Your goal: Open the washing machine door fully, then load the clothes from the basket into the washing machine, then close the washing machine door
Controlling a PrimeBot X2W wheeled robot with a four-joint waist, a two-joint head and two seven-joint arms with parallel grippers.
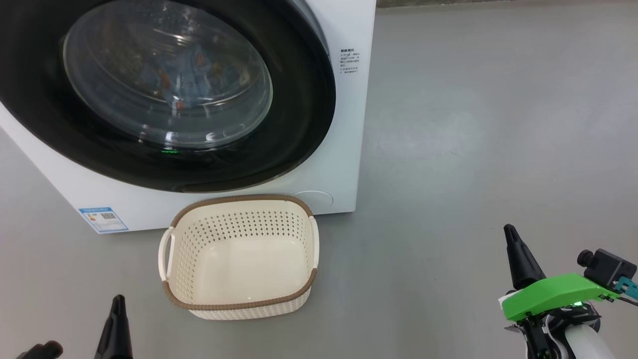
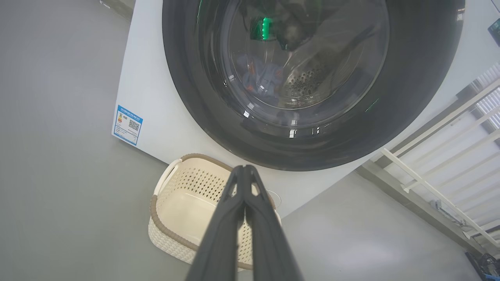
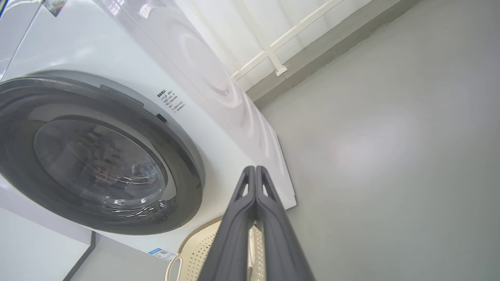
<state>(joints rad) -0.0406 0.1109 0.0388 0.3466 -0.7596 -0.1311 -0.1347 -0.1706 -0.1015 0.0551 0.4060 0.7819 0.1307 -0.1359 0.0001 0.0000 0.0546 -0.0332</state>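
One washing machine (image 1: 344, 149), door (image 1: 304, 124) shut, clothes (image 2: 259, 78) inside. One basket (image 1: 239, 305) on floor (image 1: 473, 149). Left hand (image 2: 244, 168), right hand (image 3: 254, 168): clenched, holding nothing.

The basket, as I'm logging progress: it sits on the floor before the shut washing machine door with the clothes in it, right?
Not quite. The basket is empty; the head view shows the clothes behind the shut washing machine door. The rest holds.

Washing machine door (image 1: 299, 124) shut; bluish clothes (image 1: 194, 60) seemingly inside. Basket (image 1: 239, 227) just before washing machine (image 1: 344, 164).
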